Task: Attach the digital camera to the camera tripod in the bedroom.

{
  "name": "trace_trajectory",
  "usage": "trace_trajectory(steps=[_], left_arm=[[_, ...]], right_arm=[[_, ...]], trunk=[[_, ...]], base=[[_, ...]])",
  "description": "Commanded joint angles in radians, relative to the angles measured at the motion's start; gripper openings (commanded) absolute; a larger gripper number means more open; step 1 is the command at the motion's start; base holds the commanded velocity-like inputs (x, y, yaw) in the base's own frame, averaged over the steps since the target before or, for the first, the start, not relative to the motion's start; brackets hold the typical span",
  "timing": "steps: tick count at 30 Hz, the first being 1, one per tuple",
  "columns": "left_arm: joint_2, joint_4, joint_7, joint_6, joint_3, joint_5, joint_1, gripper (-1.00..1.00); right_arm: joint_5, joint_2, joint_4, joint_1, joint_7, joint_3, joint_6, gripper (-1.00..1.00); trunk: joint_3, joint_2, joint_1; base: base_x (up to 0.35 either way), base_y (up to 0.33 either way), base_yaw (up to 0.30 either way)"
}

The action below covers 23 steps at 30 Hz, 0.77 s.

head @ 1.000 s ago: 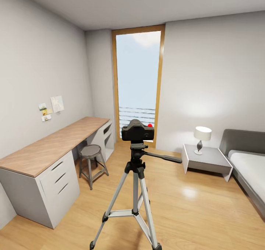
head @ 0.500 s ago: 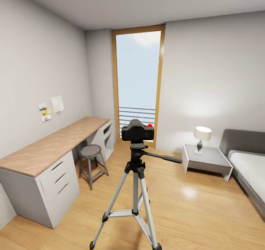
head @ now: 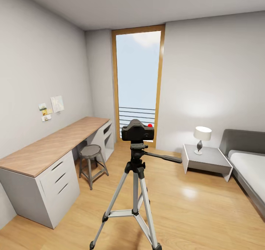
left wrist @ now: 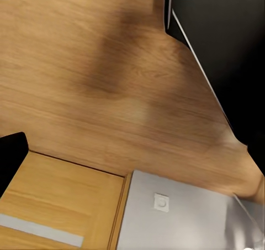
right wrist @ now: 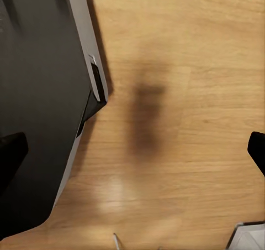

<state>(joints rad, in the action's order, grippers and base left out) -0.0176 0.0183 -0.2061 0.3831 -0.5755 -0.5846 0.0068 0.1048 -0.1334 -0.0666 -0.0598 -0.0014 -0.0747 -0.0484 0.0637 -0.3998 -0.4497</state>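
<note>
Atop upright camera tripod (head: 135, 191), digital camera (head: 137, 131) facing window (head: 138, 82).

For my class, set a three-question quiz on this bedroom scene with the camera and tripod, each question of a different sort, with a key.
1. True or false: the camera sits on top of the tripod.
2. Which piece of furniture carries the lamp? A) the desk B) the bedside table C) the stool
3. Fill in: the tripod's long black handle points toward the ____ side of the head view.

Key: 1. True: it rests on the tripod's head. 2. B. 3. Right, toward the bedside table.
</note>
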Motion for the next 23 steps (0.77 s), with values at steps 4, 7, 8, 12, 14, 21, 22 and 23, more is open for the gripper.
trace_trajectory(steps=[4, 7, 8, 12, 14, 21, 22, 23], left_arm=[[0.001, 0.004, -0.005, -0.001, -0.004, -0.010, 0.001, 1.00], [0.002, 0.004, -0.005, -0.003, -0.003, -0.009, 0.001, 1.00], [0.002, 0.005, -0.005, -0.003, -0.002, -0.009, 0.001, 1.00], [0.004, 0.007, -0.004, -0.004, -0.001, -0.009, 0.001, 1.00], [0.008, 0.008, -0.002, -0.004, -0.001, -0.009, 0.001, 1.00], [0.014, 0.009, -0.002, -0.004, -0.003, -0.009, 0.001, 1.00], [0.014, 0.009, -0.002, -0.004, -0.004, -0.009, 0.001, 1.00], [0.014, 0.009, -0.002, -0.004, -0.005, -0.009, 0.001, 1.00]], right_arm=[[0.006, 0.000, -0.001, 0.000, 0.000, -0.007, -0.005, 1.00], [0.006, 0.000, -0.001, 0.000, 0.000, -0.007, -0.005, 1.00], [0.006, 0.000, -0.001, 0.000, 0.000, -0.007, -0.005, 1.00], [0.006, 0.000, -0.001, 0.000, 0.000, -0.007, -0.005, 1.00], [0.006, 0.000, -0.001, 0.000, 0.000, -0.007, -0.005, 1.00], [0.006, 0.000, -0.001, 0.000, 0.000, -0.007, -0.005, 1.00], [0.006, 0.000, -0.001, 0.000, 0.000, -0.007, -0.005, 1.00], [0.006, 0.000, -0.001, 0.000, 0.000, -0.007, -0.005, 1.00]], trunk=[[0.000, 0.000, 0.000], [0.000, 0.000, 0.000], [0.000, 0.000, 0.000], [0.000, 0.000, 0.000], [0.000, 0.000, 0.000], [0.000, 0.000, 0.000], [0.000, 0.000, 0.000], [0.000, 0.000, 0.000]], base=[[0.000, 0.000, 0.000], [0.000, 0.000, 0.000], [0.000, 0.000, 0.000], [0.000, 0.000, 0.000], [0.000, 0.000, 0.000], [0.000, 0.000, 0.000], [0.000, 0.000, 0.000], [0.000, 0.000, 0.000]])
